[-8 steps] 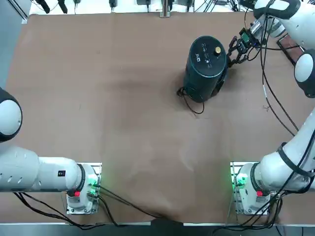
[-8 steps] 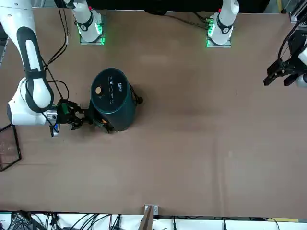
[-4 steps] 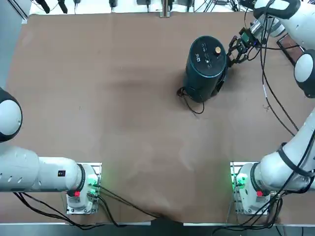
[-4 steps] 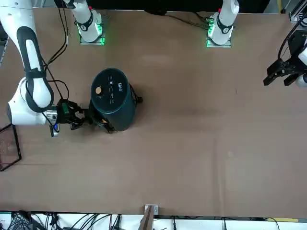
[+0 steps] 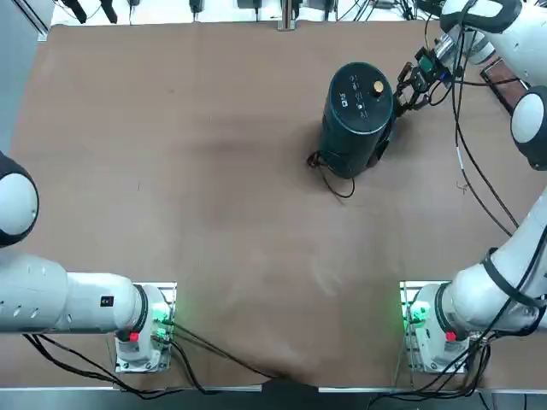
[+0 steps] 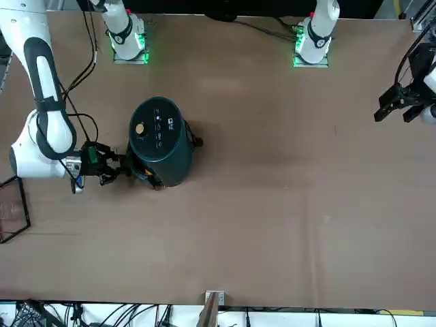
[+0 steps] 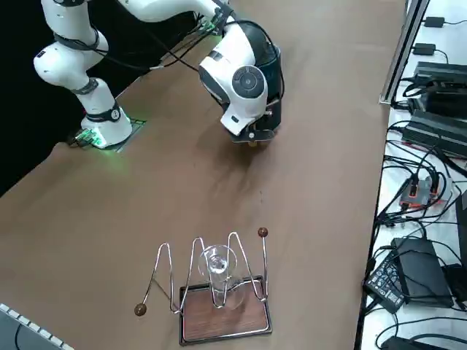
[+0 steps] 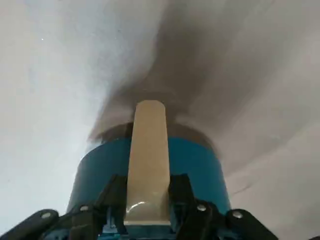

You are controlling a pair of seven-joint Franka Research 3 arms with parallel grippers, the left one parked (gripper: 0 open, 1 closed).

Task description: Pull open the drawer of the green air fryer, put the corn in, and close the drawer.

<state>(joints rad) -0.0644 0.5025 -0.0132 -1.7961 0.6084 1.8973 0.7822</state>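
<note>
Green air fryer (image 5: 359, 111) stands upright at the far right part of the table (image 5: 214, 213), its cord (image 5: 329, 175) trailing toward the robot. Right gripper (image 5: 405, 90) sits low against the fryer's far-right side, its fingers (image 8: 182, 192) clamped on the pale drawer handle (image 8: 149, 160). Corn isn't visible.
</note>
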